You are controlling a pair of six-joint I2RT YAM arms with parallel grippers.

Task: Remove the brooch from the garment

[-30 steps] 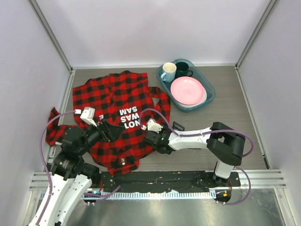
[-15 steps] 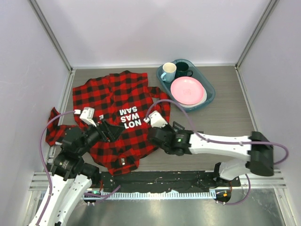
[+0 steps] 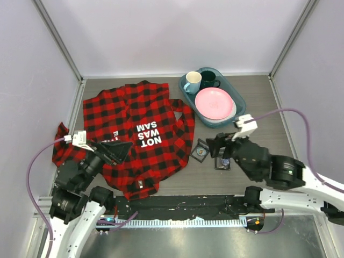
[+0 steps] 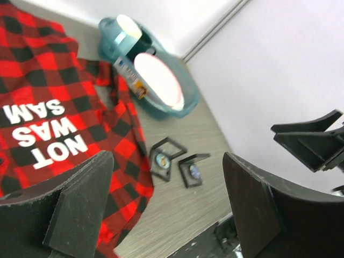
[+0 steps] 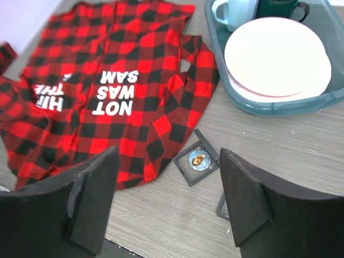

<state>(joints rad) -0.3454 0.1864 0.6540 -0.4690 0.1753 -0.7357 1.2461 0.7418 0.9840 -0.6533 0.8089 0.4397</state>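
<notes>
Brooch (image 5: pixel 198 159) and shirt (image 3: pixel 134 121) are apart: a small round gold-and-blue piece sits in a black open case (image 3: pixel 201 152) on the table just beside the shirt's right hem, not touching the cloth. No pin can be made out on the checked fabric or near its white lettering. A second case (image 3: pixel 223 163) lies just past the first, farther from the shirt, and the left wrist view shows a small round thing in it too, too small to tell what. The right gripper (image 3: pixel 219 150) hangs over these two cases, fingers spread wide and empty, so the first case lies a little toward the shirt from it. The left gripper (image 3: pixel 115 150), also spread and empty, hangs over the shirt's near-left part, with most of the shirt's width between it and the cases. The right arm is clearly nearer. Being round, the brooch has no long axis to line up with.
</notes>
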